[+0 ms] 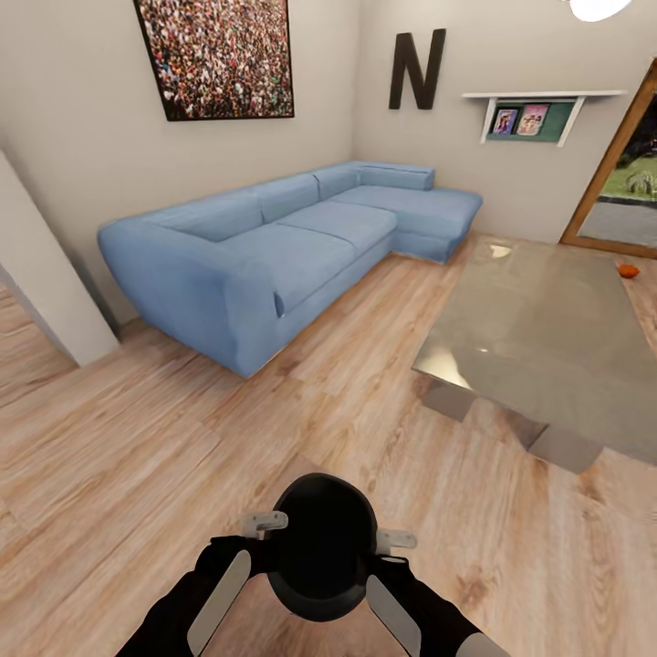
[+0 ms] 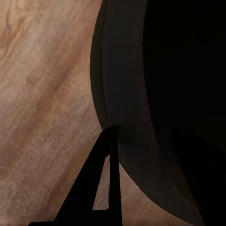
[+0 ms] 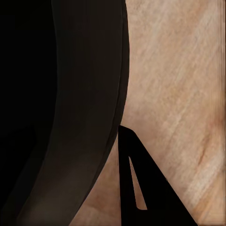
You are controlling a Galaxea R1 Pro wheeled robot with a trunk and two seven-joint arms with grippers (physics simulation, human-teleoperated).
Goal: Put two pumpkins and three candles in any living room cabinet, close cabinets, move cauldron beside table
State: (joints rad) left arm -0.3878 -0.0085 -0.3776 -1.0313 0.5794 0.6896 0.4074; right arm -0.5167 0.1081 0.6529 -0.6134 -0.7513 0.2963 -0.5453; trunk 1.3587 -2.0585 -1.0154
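Note:
The black cauldron [image 1: 324, 547] hangs low over the wood floor directly in front of me, held between both arms. My left gripper [image 1: 272, 546] grips its left rim and my right gripper [image 1: 380, 555] its right rim. In the left wrist view one dark finger [image 2: 102, 181] lies against the outside of the cauldron [image 2: 136, 94] wall. The right wrist view shows a finger [image 3: 134, 179] outside the cauldron [image 3: 80, 103] wall; the inner fingers are lost in the dark. The grey glossy table [image 1: 538, 338] stands ahead to the right. One orange pumpkin [image 1: 627, 270] lies on the floor beyond it. Candles and cabinet are out of view.
A long blue corner sofa [image 1: 274, 246] runs along the far wall ahead on the left. A white wall corner [image 1: 46, 292] juts in at the left. A doorway [image 1: 625, 182] opens at the far right. Bare wood floor [image 1: 182, 438] lies between me, the sofa and the table.

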